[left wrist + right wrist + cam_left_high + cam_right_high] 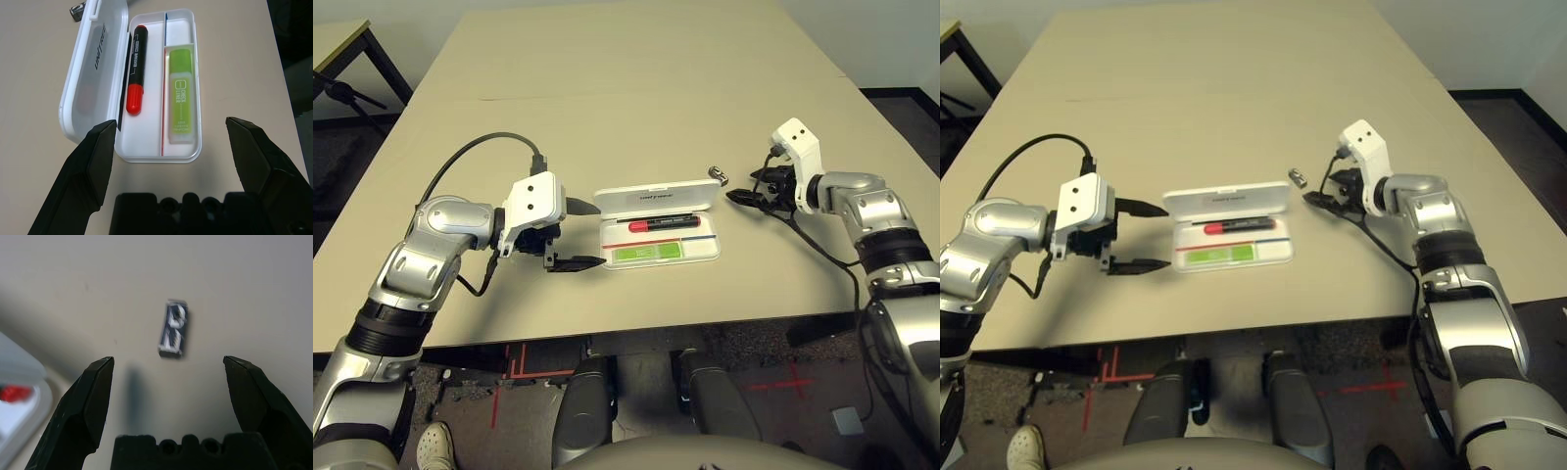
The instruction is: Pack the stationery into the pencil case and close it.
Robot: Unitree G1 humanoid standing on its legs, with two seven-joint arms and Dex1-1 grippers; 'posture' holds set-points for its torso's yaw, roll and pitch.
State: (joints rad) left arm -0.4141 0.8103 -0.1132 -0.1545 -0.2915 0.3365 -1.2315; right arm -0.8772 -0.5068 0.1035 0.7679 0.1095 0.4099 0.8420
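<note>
pencil case (658,227) lies open (metal piece (718,175) outside it).

The pencil case (658,225) is white, with a red and blue stripe inside and dark lettering on its lid. In it lie a red marker (136,68) with a black body and a light-green bar (181,95). A silver-dark metal piece (173,329) sits on the beige table (636,88).

Beige worktop (636,78); dark floor (901,108) around; red tape marks (504,377) below; second table (337,44) far left.
</note>
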